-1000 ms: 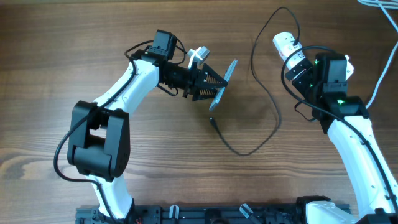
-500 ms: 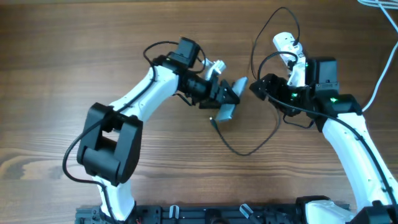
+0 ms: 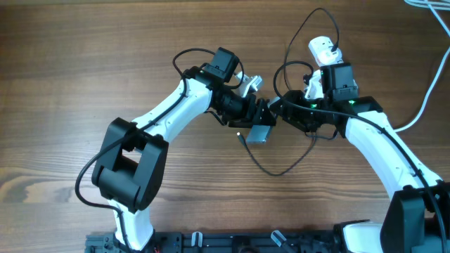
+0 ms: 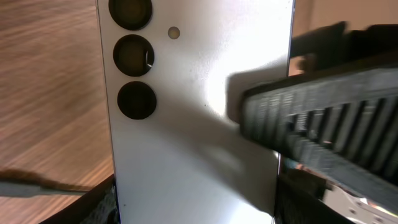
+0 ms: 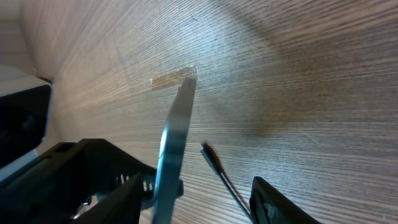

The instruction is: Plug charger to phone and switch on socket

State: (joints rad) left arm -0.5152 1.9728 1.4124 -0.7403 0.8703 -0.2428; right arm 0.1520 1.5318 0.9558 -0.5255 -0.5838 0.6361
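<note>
The table [image 3: 63,63] under me is dark brown wood, its long grain running side to side, and a black rail [image 3: 232,242] runs along the near edge. My left arm [image 3: 169,107] reaches across to the middle, where my left jaws are clenched on the phone [image 4: 199,124]. Its pale back faces my wrist camera, with three dark lenses [image 4: 134,56] in a column down one side and one ribbed pad of my right jaws just off it. The phone stands tilted on edge over the wood, and I cannot tell whether its far corner touches. Just beside it lies the plug tip [image 5: 210,157] of the charger [image 3: 280,173], whose thin black cable loops away over the grain to the right and up toward the far side. My right jaws stand apart on either side of the phone's thin edge, not clamped on it. Beyond my right arm [image 3: 380,143] the white socket [image 3: 321,49] lies on the wood, and a pale cord [image 3: 430,88] crosses the table's far right corner.
</note>
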